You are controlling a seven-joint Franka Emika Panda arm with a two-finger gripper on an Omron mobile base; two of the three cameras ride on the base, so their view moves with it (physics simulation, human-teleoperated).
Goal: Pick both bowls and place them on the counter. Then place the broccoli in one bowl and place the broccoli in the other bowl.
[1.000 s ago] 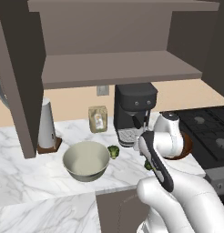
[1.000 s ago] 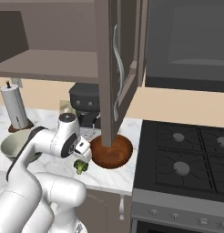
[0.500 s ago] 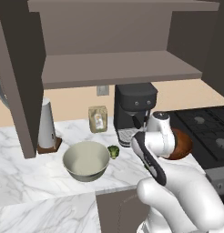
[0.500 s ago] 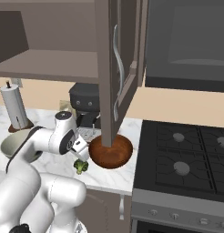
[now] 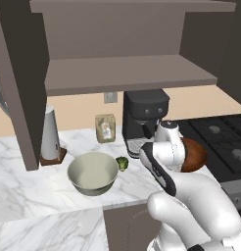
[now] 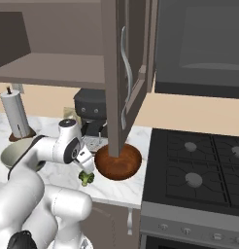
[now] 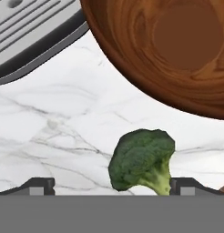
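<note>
The arm bends forward and down over the counter [image 5: 24,196], its gripper [image 6: 86,168] pointing at the marble beside the red-brown bowl [image 6: 118,162]. Its jaws stand wide apart, a broccoli [image 7: 142,160] between the fingertips, seemingly lying on the marble. The cream bowl [image 5: 93,173] sits further left, another broccoli [image 5: 122,163] just beside it.

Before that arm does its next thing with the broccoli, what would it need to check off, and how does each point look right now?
1. Both bowls on the counter: ok, the pale bowl and red-brown bowl stand on the marble.
2. Pincer open: ok, tips spread wide.
3. Broccoli between the tips: ok, in the hand view.
4. Broccoli gripped: not ok, tips not closed on it.
5. Red-brown bowl empty: ok.
6. Second broccoli in reach: cannot tell; it lies beside the pale bowl.
</note>
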